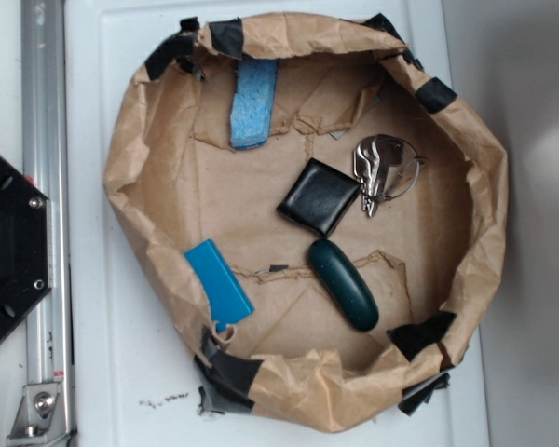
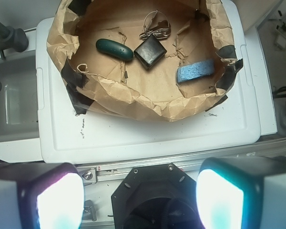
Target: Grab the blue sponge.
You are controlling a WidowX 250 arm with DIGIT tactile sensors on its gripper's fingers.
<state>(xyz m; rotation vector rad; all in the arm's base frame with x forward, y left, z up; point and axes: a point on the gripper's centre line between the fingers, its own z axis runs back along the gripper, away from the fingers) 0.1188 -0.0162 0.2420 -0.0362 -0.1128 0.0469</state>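
Pale blue sponge (image 1: 253,102), rough porous strip with rounded end, leaning on the far wall of a taped brown paper nest (image 1: 484,177), white tabletop (image 1: 140,372) beneath, gripper (image 2: 139,195) high above, fingers spread wide, holding nothing.

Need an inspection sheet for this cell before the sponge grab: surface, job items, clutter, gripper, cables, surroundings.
Surface: white lid carrying a crumpled brown paper nest patched with black tape.
Job's things: blue sponge lies flat at the nest's edge, untouched, apart from everything else.
Clutter: blue box leaning on the paper wall; black square pouch; dark teal case; keys on a ring.
Gripper: gripper open, fingers wide apart, outside the nest and holding nothing.
Cables: dark leads beside the lid in the wrist view.
Surroundings: metal rail and black base plate alongside the lid.
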